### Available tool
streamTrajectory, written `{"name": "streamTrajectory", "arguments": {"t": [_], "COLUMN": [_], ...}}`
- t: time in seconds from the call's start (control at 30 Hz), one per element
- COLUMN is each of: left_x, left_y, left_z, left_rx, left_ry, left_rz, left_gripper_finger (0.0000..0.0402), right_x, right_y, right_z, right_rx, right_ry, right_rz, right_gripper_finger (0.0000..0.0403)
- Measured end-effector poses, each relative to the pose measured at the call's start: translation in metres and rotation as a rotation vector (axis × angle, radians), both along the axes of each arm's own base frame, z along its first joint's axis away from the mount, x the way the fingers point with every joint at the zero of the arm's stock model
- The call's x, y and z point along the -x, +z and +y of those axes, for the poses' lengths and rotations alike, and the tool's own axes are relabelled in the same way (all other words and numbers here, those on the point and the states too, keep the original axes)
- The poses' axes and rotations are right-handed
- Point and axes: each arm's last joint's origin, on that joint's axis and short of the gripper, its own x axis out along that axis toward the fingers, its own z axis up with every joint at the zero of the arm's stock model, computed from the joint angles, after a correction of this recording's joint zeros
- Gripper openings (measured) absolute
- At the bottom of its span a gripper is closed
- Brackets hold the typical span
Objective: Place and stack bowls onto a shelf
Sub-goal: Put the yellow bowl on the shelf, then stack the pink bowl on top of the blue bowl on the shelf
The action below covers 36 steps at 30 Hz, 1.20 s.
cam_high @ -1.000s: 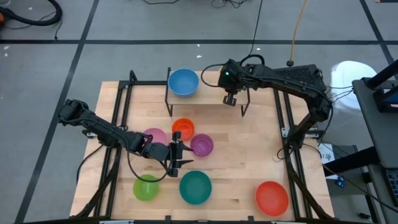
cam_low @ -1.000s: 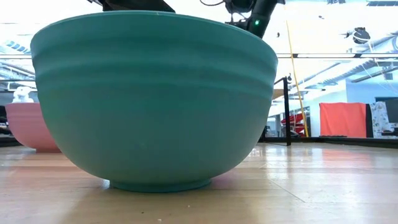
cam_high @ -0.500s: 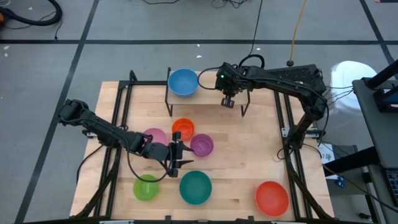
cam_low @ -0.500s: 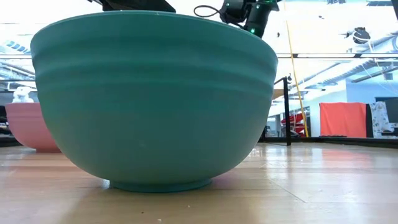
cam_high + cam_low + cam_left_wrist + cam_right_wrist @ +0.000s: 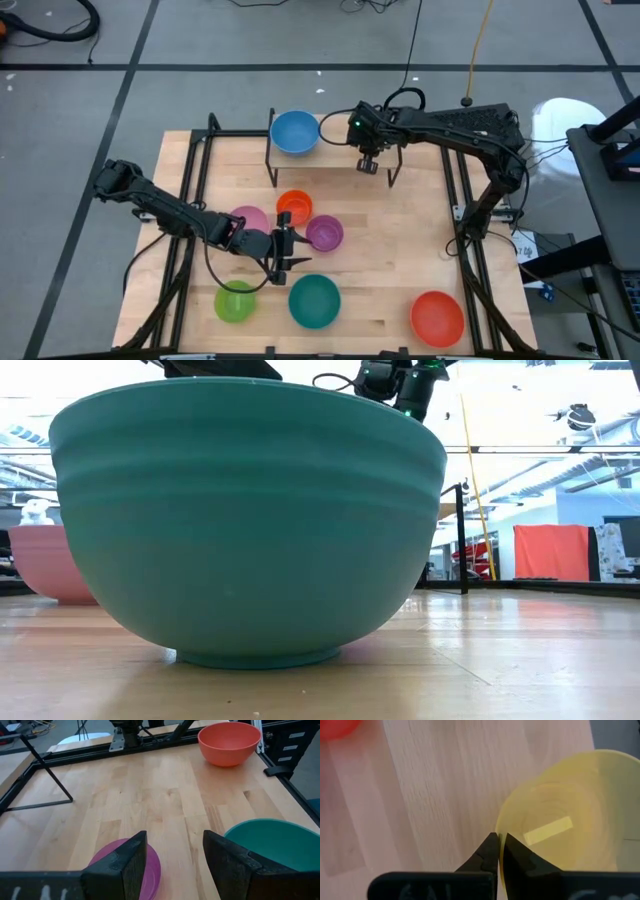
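As far as the overhead view shows, only the blue bowl (image 5: 294,132) is seated on the shelf (image 5: 335,145), at its left end. A yellow bowl (image 5: 560,827) is pinched by its rim in the right end effector (image 5: 498,851), whose fingers are nearly closed on the thin wall; from the wrist view it appears to be held over the light-wood board, though whether it rests there cannot be told. It is hidden under the arm in the overhead view. The task is therefore judged to be at an early stage, with six bowls left on the desk (image 5: 400,260).

Those six are spread over the near half: the pink bowl (image 5: 246,220), the orange bowl (image 5: 294,207) and the purple bowl (image 5: 325,232) clustered together, the green bowl (image 5: 234,301) and the teal bowl (image 5: 314,301) near the front edge, and the red bowl (image 5: 437,317) apart at the front right corner.

The left end effector (image 5: 172,855) is held with its fingers moderately parted and empty, between the purple and teal bowls, well above the desk.

Access to the shelf is bounded by its black wire legs (image 5: 272,165). The tight cluster of three bowls is likely to crowd any grasp made there.
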Motion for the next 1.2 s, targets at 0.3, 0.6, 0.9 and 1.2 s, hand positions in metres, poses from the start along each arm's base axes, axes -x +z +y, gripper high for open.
{"name": "streamTrajectory", "arguments": {"t": [0.3, 0.6, 0.9, 1.2], "left_x": [0.000, 0.000, 0.001, 0.001], "left_y": [0.000, 0.000, -0.001, -0.002], "left_z": [0.000, 0.000, 0.000, 0.000], "left_rx": [0.000, 0.003, -0.001, 0.004], "left_ry": [-0.001, 0.000, 0.001, 0.004], "left_rz": [0.001, 0.001, 0.014, 0.021], "left_gripper_finger": [0.0200, 0.0200, 0.0200, 0.0200], "right_x": [0.000, -0.001, -0.002, 0.007], "right_y": [-0.002, 0.001, 0.029, 0.060], "right_z": [0.000, 0.002, 0.029, 0.076], "right_rx": [-0.004, -0.003, 0.038, 0.018], "right_ry": [-0.017, -0.038, -0.001, 0.054], "right_rz": [-0.007, -0.036, -0.190, -0.336], "right_gripper_finger": [0.0028, 0.0060, 0.0133, 0.0144]}}
